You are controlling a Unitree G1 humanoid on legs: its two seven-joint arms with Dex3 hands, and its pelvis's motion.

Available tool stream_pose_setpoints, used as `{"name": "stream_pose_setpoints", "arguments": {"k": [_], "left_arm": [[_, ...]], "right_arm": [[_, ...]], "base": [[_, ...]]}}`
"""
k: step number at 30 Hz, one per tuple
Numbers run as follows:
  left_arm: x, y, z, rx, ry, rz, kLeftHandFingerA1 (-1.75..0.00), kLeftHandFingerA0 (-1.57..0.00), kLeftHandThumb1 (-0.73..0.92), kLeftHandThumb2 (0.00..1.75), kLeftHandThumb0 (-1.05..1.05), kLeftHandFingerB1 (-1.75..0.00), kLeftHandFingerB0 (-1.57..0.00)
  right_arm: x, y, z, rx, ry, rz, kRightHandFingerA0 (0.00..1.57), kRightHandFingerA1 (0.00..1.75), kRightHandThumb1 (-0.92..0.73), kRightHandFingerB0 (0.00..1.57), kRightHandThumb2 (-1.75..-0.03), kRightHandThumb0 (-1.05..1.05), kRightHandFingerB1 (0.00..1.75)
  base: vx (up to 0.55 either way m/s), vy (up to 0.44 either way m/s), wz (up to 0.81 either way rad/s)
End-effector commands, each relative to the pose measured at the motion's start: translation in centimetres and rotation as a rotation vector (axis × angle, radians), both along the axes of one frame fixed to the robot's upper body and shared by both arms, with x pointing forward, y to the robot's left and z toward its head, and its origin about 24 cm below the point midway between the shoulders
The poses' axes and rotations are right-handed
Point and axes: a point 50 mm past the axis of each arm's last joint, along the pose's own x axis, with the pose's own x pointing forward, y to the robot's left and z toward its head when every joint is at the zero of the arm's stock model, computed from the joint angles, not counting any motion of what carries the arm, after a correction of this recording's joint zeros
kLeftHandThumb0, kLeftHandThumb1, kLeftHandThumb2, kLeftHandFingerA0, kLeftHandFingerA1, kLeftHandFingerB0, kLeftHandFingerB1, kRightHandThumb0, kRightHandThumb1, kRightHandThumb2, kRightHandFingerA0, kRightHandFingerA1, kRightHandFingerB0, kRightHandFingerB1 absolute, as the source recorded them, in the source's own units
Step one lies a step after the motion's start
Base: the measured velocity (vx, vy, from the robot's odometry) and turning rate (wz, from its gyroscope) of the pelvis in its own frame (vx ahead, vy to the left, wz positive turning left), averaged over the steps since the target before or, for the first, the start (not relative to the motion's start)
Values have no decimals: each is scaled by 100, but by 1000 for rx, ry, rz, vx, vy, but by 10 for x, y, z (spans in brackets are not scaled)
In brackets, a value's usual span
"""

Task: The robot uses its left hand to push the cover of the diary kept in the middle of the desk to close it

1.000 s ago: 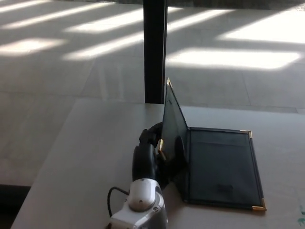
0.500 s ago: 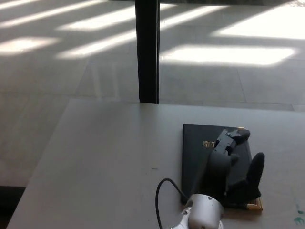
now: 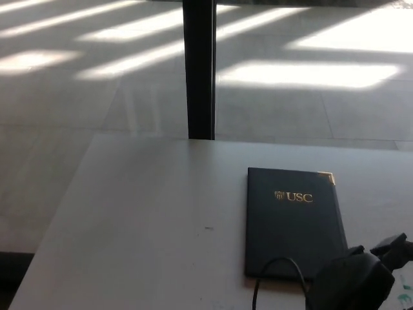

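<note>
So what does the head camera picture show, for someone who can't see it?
A dark blue rectangular diary with gold "USC" lettering lies closed on a pale grey desk. A black robot hand sits at its lower right corner, and a black post stands behind.

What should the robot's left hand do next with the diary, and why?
Probably pull the left hand back off the desk: the diary already lies shut and flat, cover up with USC showing, so no more pushing seems needed.

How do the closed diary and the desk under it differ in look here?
The diary is dark navy; the desk is pale grey. The diary carries gold USC lettering and a gold corner; the desk is plain apart from one small dark speck. Both lie flat.
</note>
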Motion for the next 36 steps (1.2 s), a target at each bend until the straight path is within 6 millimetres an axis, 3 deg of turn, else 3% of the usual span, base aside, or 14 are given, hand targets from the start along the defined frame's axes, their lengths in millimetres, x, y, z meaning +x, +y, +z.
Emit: {"name": "stream_pose_setpoints", "arguments": {"k": [1, 11, 13, 14, 16, 17, 19, 22, 26, 27, 30, 32, 34, 36], "left_arm": [[3, 10, 21, 522, -925, -298, -69, -18, 92, 85, -94, -62, -20], [68, 95, 126, 177, -889, 191, -59, -30, 92, 86, -88, -54, -28], [73, 129, 143, 12, -758, 325, -57, -26, 92, 71, -88, -47, -22], [76, 155, 146, -94, -722, 375, -54, -26, 92, 72, -86, -45, -23], [79, 201, 149, -109, -745, 518, -57, -31, 92, 73, -83, -49, -27], [80, 220, 147, -135, -741, 599, -95, -68, 91, 73, -85, -51, -35], [82, 248, 139, -135, -715, 669, -65, -46, 92, 75, -77, -62, -66], [81, 296, 122, -172, -621, 779, -63, -38, 73, 115, -65, -60, -36], [66, 363, 94, -156, -472, 1019, -77, -75, 92, 75, -84, -49, -36], [61, 380, 85, -170, -431, 1071, -66, -75, 92, 74, -83, -49, -38], [44, 416, 64, -162, -375, 1192, -58, -48, 92, 73, -81, -51, -39], [26, 443, 46, -241, -273, 1313, -67, -60, 73, 112, -81, -61, -48], [11, 463, 35, -227, -230, 1404, -112, -118, 92, 70, -80, -50, -53], [-8, 484, 24, -212, -178, 1494, -74, -80, 92, 72, -70, -48, -48]], "right_arm": [[1, -5, 5, -26, 11, -30, 80, 80, -66, 72, -101, -92, 67], [-3, 2, 4, -44, 47, -7, 76, 79, -92, 73, -68, -90, 64], [-5, 2, 3, -38, 45, 4, 75, 80, -73, 68, -124, -81, 69], [-6, 3, 2, -36, 59, 12, 75, 76, -92, 72, -70, -91, 63], [-6, 3, 1, -31, 58, 0, 76, 77, -92, 72, -69, -91, 62], [-8, 2, 1, -16, 57, -18, 78, 77, -92, 73, -68, -91, 62], [-8, 2, 2, -21, 58, -17, 76, 77, -92, 70, -69, -90, 61], [-8, 1, 3, -35, 69, 15, 74, 78, -92, 68, -71, -89, 63], [-9, 2, 3, -32, 61, 12, 75, 77, -92, 72, -69, -91, 64], [-8, 1, 3, -30, 58, -8, 77, 80, -73, 73, -122, -84, 70], [-8, 0, 2, -23, 53, -3, 72, 76, -92, 70, -69, -90, 61], [-9, 1, 2, -8, 28, -9, 68, 77, -92, 70, -68, -90, 63], [-5, 0, 3, -22, 34, -9, 71, 76, -92, 70, -68, -89, 60], [-5, 0, 4, -24, 35, -22, 77, 79, -67, 73, -103, -92, 68]], "base": [[0, 0, 0], [0, 0, 0], [0, 0, 0], [0, 0, 0], [0, 0, 0], [0, 0, 0], [0, 0, 0], [0, 0, 0], [0, 0, 0], [0, 0, 0], [0, 0, 0], [0, 0, 0], [0, 0, 0], [0, 0, 0]]}}
